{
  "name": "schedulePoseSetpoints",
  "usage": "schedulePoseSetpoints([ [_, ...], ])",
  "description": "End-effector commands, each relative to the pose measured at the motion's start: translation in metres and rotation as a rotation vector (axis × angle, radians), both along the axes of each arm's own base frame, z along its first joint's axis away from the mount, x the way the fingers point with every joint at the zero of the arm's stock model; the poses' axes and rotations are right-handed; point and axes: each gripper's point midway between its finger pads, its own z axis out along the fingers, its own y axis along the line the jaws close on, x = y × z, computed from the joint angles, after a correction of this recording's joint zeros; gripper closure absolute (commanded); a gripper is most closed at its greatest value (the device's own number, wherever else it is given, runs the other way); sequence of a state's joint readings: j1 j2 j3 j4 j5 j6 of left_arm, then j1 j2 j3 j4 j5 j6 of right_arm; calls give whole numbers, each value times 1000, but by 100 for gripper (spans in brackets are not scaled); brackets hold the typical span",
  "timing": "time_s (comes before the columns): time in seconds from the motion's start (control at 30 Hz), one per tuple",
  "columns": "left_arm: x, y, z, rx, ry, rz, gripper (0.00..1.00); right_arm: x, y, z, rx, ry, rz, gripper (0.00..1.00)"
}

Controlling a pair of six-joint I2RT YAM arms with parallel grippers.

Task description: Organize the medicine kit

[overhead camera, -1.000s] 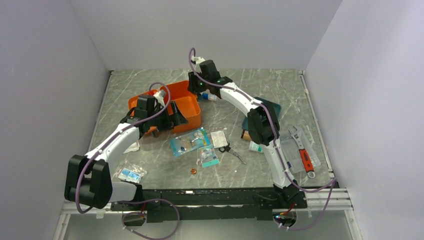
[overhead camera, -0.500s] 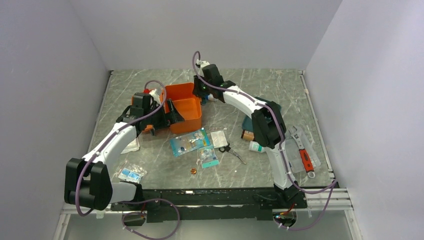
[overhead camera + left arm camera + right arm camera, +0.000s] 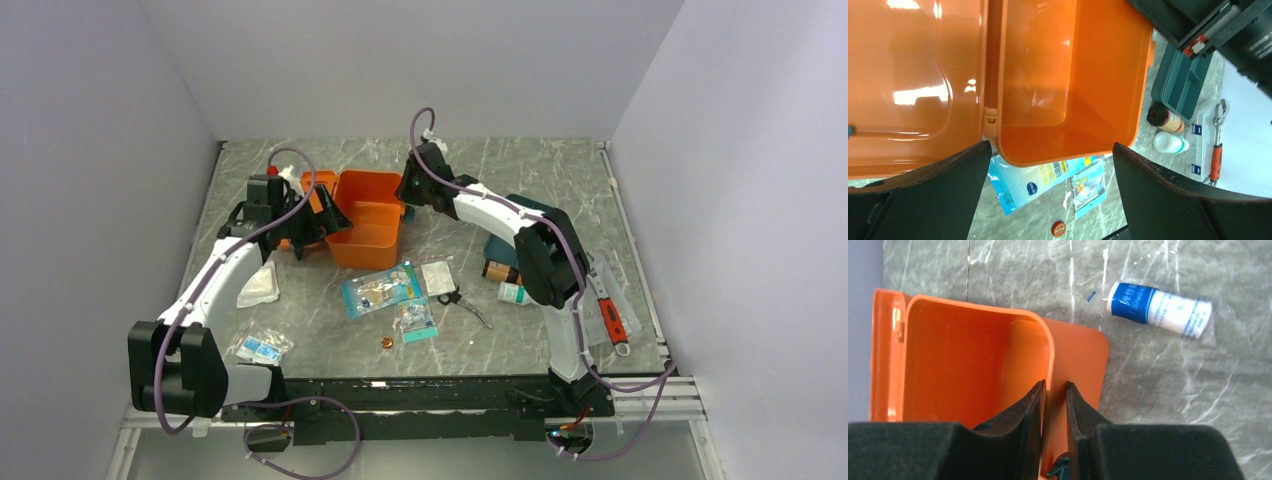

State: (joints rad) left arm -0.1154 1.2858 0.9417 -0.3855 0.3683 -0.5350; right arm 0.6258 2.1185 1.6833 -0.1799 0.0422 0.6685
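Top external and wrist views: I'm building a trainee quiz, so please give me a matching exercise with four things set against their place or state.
Things:
1. medicine kit
2. wrench
3. blue-labelled bottle
4. right gripper

Places or states:
A. pinching an orange wall
B. lying on its side near the kit's corner
C. lid open, nothing inside
D. far right of the table

Pairs: 1-C, 2-D, 3-B, 4-A
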Motion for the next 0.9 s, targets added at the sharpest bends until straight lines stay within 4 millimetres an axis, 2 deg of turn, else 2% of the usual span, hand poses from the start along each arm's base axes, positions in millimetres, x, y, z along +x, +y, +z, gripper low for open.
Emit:
schedulePoseSetpoints([
  [0.0,15,21,11,49,-50,46,0,-10,5,24,150,46,-150,100],
  [0.2,13,35,15,49,-53,70,1,-26,17,12,187,133,-263,100],
  [0.37,3,42,25,76,-79,65,1,-35,19,2,222,179,-361,100],
  [0.7,-9,40,42,80,-114,20,1,-49,33,16,229,169,-395,100],
  [0.77,-8,48,44,79,-114,34,1,-51,35,21,226,156,-396,100],
  [0.87,-8,48,44,69,-111,25,1,-53,36,28,228,140,-402,100],
])
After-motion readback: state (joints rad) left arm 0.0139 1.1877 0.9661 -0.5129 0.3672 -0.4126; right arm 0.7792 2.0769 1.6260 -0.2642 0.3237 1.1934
